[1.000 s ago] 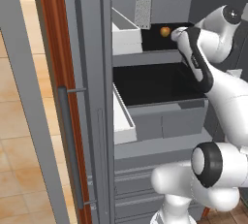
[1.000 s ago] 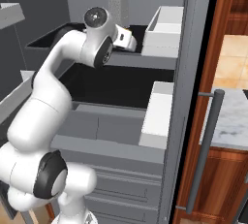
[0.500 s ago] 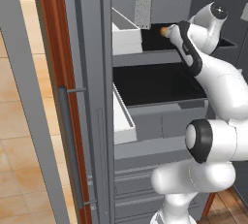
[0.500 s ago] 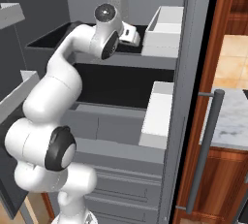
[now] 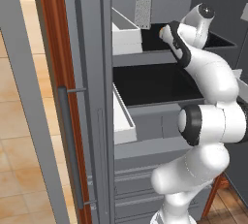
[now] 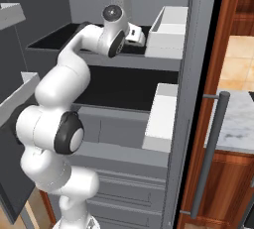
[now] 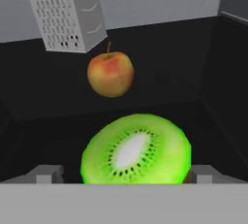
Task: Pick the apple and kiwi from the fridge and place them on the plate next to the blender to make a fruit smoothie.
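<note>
Hand view: the kiwi (image 7: 136,150), cut face toward the camera with a white core and a ring of dark seeds, lies on the black upper shelf (image 7: 43,106) of the fridge (image 5: 160,0). It sits between the two fingertips (image 7: 47,173) of the tool (image 7: 124,174), whose jaws stand wide apart, one on each side of the fruit; whether they touch it cannot be told, and nothing is gripped. Farther back on the same shelf rests the apple (image 7: 110,73), orange-yellow with a red blush and a thin stem, apart from the kiwi. A metal grater (image 7: 65,12) stands behind and to the left of the apple, near the fridge's grey back wall.

Left base view: the white arm (image 5: 208,121) rises at the right and reaches into the upper shelf, its hand just right of a white door bin (image 5: 125,36); the grater stands upright (image 5: 143,12) at the back. A long grey bar handle (image 5: 70,150) runs down the open door at the left.

Right base view: the arm bends up from the lower left to the upper shelf (image 6: 54,42), the hand close beside a white bin (image 6: 168,34) at the right.
</note>
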